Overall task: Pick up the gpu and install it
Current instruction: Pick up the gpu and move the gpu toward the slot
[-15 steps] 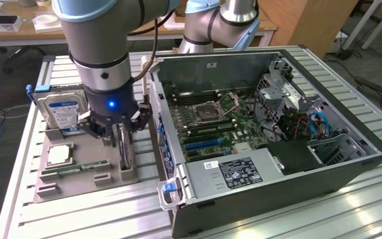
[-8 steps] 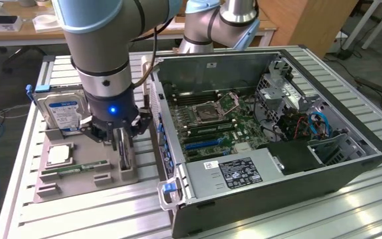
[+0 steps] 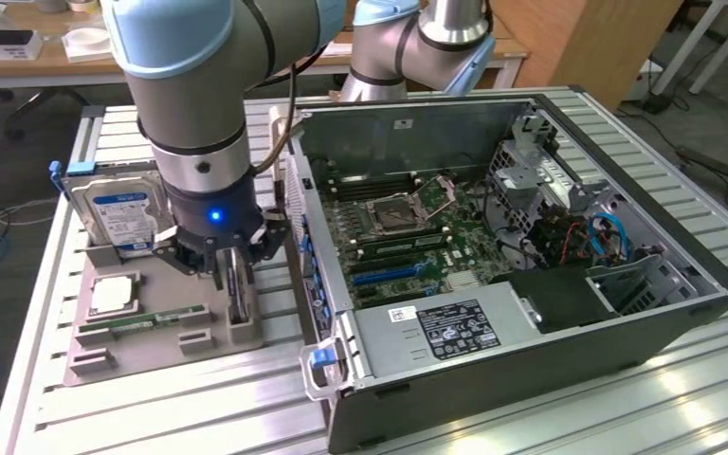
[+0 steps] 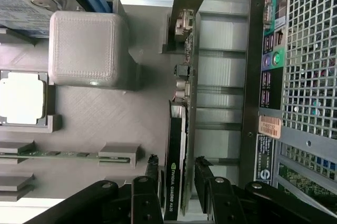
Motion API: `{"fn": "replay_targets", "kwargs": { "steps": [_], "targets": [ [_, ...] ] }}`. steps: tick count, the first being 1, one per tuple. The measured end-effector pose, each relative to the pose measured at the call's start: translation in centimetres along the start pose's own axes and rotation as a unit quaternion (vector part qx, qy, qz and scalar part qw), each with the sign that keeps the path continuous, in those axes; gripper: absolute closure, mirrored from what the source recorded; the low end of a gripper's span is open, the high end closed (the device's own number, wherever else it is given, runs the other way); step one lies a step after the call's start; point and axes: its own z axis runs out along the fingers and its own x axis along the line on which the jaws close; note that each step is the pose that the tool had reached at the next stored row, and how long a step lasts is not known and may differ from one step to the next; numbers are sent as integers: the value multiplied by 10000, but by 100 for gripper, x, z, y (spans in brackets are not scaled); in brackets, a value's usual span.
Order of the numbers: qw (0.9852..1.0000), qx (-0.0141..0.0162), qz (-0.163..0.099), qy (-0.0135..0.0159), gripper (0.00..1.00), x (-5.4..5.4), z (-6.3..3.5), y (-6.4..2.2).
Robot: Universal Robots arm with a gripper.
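Both fingers (image 4: 151, 166) of the gripper (image 3: 236, 284) stand spread, straddling the upright gpu (image 4: 175, 129) on the tray (image 3: 149, 351), lower left of the exterior view.

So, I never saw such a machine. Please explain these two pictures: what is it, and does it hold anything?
It is a robot arm with a gripper at its end. One picture comes from a camera off the arm, the other from a camera on its wrist. On the table sit an open computer case and a grey tray with a hard drive, a processor chip, a memory stick and a graphics card standing on edge. The gripper is open, a finger on each side of the card, which stands in the tray.
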Motion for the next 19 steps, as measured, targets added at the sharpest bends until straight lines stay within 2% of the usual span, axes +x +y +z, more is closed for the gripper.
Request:
{"fn": "replay_targets", "kwargs": {
  "steps": [2,6,11,16,19],
  "targets": [
    [10000,3,0,0,59,0,1,3],
    [10000,5,0,-1,59,0,22,90],
    [10000,6,0,0,59,34,68,114],
    [10000,7,0,-1,59,31,105,239],
    [10000,7,0,-1,59,31,126,273]
  ]
}}
